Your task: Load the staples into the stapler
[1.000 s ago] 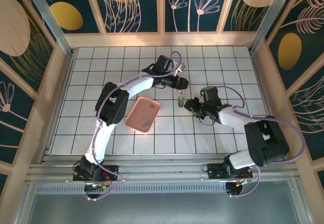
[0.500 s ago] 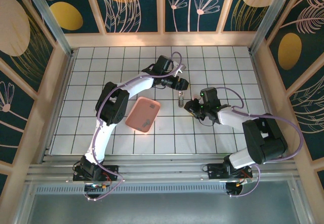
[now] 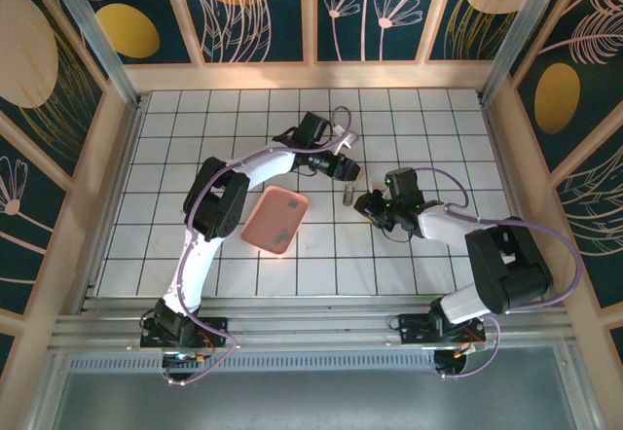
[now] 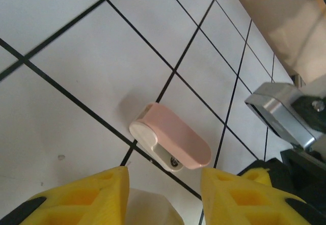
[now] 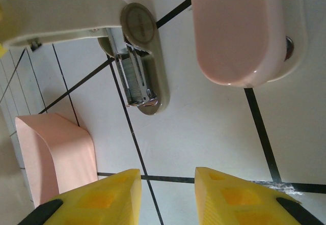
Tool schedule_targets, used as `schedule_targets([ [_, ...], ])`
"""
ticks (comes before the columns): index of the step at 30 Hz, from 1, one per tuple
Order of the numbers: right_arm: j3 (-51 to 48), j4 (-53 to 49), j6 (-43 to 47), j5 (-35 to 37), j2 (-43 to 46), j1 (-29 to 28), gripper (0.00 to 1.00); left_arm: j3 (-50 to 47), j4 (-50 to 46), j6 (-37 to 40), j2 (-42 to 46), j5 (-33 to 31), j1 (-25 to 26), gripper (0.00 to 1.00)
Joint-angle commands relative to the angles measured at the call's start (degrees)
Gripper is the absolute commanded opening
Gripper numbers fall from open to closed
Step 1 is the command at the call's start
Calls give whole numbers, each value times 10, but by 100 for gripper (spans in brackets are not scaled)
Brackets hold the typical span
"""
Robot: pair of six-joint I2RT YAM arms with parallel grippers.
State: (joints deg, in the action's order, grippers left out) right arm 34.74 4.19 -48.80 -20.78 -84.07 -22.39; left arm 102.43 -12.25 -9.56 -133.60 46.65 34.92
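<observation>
Staples (image 3: pixel 278 230): tiny dull-grey bits lying inside pink tray (image 3: pixel 284 202) | stapler (image 3: pixel 348 194) right of tray, hinged open, cream top | right gripper (image 5: pixel 168 178) farther right of tray, jaws parted, empty | left gripper (image 4: pixel 164 184): pale shape (image 4: pixel 147 208) between jaws, grip cannot be told

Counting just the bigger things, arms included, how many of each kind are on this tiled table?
Robot arms: 2, left arm and right arm
Tray: 1
Stapler: 1
Pink-white block: 1
Total: 5
</observation>
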Motion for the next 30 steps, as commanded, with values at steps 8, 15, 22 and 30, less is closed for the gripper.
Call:
schedule_targets([
  [8,6,1,10,13,-10,2,34,-36,-73,80,39,14,0,37],
  [15,26,-17,11,15,13,3,35,-80,-44,58,90,-32,0,48],
  [22,68,-41,18,19,23,4,39,-178,72,-39,182,-87,0,59],
  [30,166,-110,74,25,-17,21,40,-267,116,-103,265,-179,-1,66],
])
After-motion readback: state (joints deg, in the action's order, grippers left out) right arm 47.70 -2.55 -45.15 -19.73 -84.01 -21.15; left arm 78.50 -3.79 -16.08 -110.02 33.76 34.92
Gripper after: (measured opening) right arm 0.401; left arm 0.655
